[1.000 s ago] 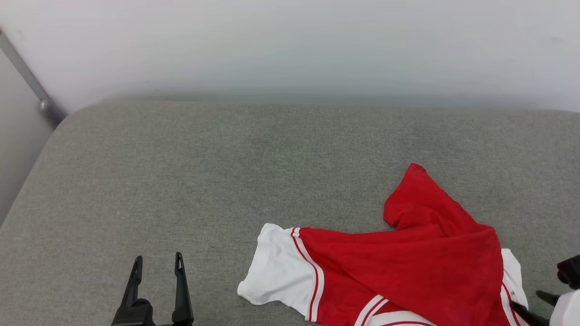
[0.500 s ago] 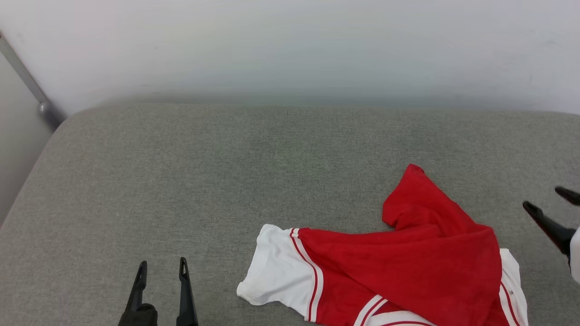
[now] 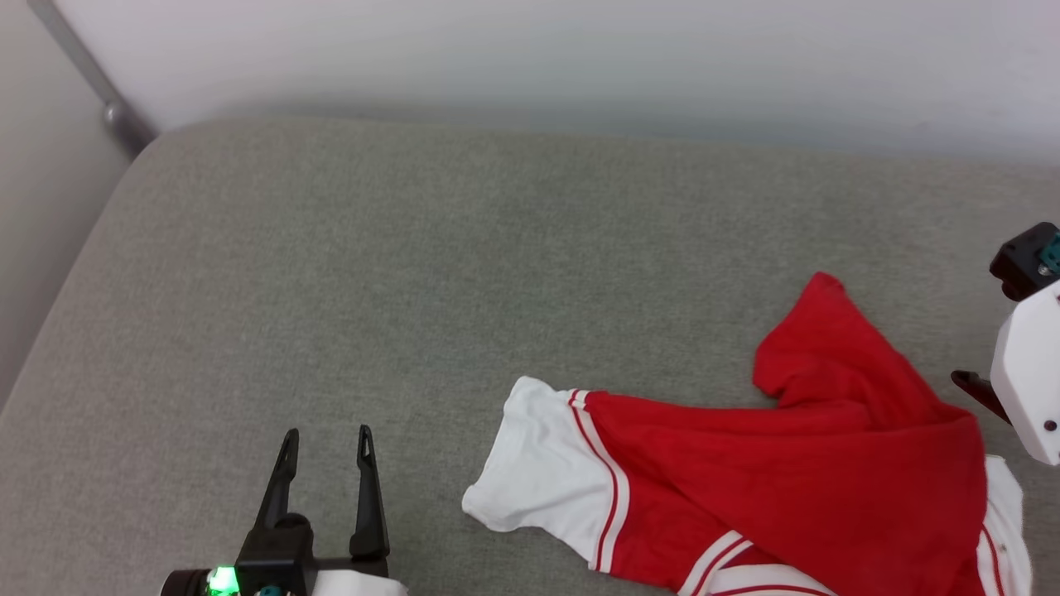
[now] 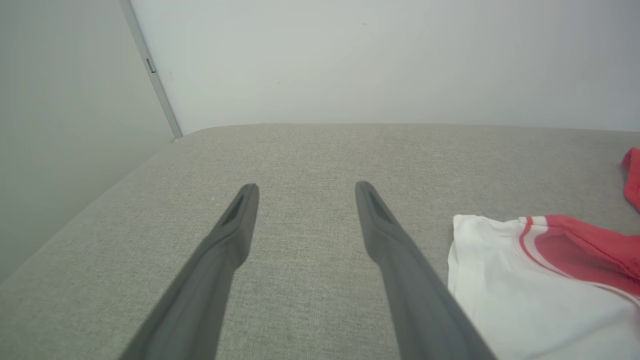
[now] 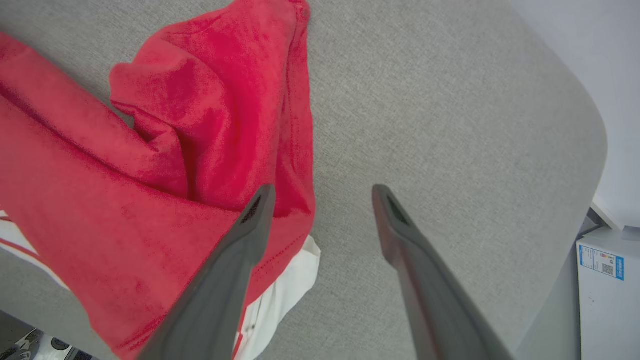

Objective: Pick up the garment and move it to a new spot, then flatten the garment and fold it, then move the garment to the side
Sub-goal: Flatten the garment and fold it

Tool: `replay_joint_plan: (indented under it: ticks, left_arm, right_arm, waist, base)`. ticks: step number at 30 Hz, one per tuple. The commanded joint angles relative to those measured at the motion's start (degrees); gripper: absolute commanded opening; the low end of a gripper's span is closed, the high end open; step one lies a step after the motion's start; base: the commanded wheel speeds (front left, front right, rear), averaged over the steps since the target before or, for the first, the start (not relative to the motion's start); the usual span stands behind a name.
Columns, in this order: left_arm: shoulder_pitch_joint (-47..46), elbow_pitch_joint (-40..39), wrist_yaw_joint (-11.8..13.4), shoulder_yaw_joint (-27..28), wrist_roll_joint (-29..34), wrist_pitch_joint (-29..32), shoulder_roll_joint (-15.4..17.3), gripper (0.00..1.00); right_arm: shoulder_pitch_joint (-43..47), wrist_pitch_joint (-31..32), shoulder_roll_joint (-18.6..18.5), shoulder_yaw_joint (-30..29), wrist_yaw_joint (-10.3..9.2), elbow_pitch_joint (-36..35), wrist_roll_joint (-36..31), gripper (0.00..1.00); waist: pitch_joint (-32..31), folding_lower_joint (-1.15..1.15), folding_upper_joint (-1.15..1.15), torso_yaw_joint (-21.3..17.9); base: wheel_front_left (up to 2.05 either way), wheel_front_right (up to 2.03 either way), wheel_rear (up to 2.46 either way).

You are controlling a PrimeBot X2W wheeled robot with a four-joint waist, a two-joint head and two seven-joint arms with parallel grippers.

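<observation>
Our left gripper hangs with its two dark fingers spread and nothing between them, over bare cushion just beside the garment. Our right gripper is likewise parted and empty, one finger above the red hem and the other above bare fabric; we cannot tell whether it touches the cloth. The garment lies on the near right part of the grey cushion, rumpled, with a red flap thrown over its body and one white sleeve spread flat towards our left side. We judge the work barely begun: nothing is lifted, and flattening, folding and setting aside all remain. The shirt looks soft and slightly napped, with stitched hems and red-and-white stripes at the sleeve seam. The cushion is a tight, coarse weave with rounded corners.
</observation>
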Motion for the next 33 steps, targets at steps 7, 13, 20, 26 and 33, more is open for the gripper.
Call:
replay_joint_plan:
  ticks: [7,13,20,26,33]
  left_arm:
    - [-3.8,-0.29,0.36,-1.54,-0.71,-0.14,-0.24,1.0]
    - [-4.91,-0.41,0.8,-1.58,-0.8,-0.14,-0.29,1.0]
    - [-4.12,0.1,0.92,-0.55,-0.87,-0.14,-0.33,1.0]
    - [-2.77,0.18,0.94,0.32,-0.89,-0.14,-0.34,1.0]
    - [-0.53,-0.31,1.43,0.89,-1.56,-0.14,-0.32,1.0]
  right_arm:
    - [-3.61,2.22,2.1,4.69,-0.04,8.97,0.4,1.0]
    - [1.17,3.03,2.7,11.94,0.06,12.33,4.62,1.0]
    - [2.47,-2.48,1.26,15.14,0.31,10.05,9.7,0.0]
    - [-0.01,-11.28,-3.9,14.25,-0.04,4.56,10.13,0.0]
    - [-1.73,-15.6,-8.78,12.01,-0.04,-4.73,10.21,0.0]
  waist:
    - [6.79,0.0,0.0,5.07]
    - [7.96,0.0,0.0,6.06]
    - [5.86,0.0,0.0,3.68]
    - [2.81,0.0,0.0,1.89]
    - [0.42,0.0,0.0,0.62]
  base:
    - [0.0,0.0,0.0]
    - [0.0,0.0,0.0]
    - [0.0,0.0,0.0]
    - [0.0,0.0,0.0]
    - [0.0,0.0,0.0]
